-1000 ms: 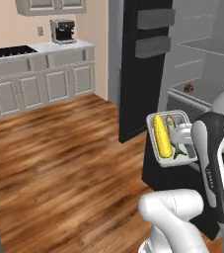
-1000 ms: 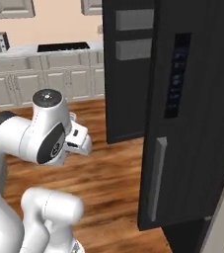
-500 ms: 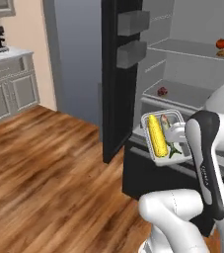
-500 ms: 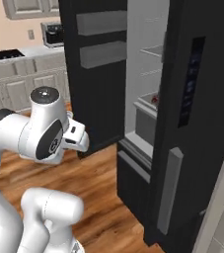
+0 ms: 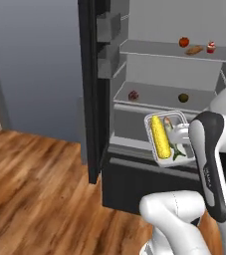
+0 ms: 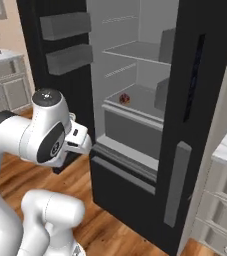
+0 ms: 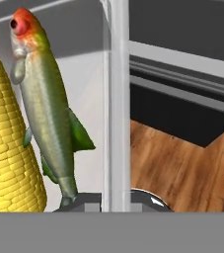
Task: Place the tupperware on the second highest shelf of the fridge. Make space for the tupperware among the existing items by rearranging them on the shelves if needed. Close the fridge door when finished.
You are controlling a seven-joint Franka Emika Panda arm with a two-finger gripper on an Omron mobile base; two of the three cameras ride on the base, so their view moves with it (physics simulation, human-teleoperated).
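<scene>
Before open fridge (image 5: 134, 74), arm holds tupperware (image 5: 165, 137) aloft, below and in front of shelves. Jaws (image 7: 114, 200) clenched on container wall, seen close in hand view. Container tipped toward camera, long axis roughly vertical: clear box, yellow corn cob (image 5: 159, 136), green fish (image 7: 47, 106) with red head. Second highest shelf (image 5: 176, 51) lies up and ahead, carrying tomato (image 5: 184, 42), bread roll (image 5: 194, 50), cupcake (image 5: 211, 47) at right; left half looks free. Likely lift and reach next.
</scene>
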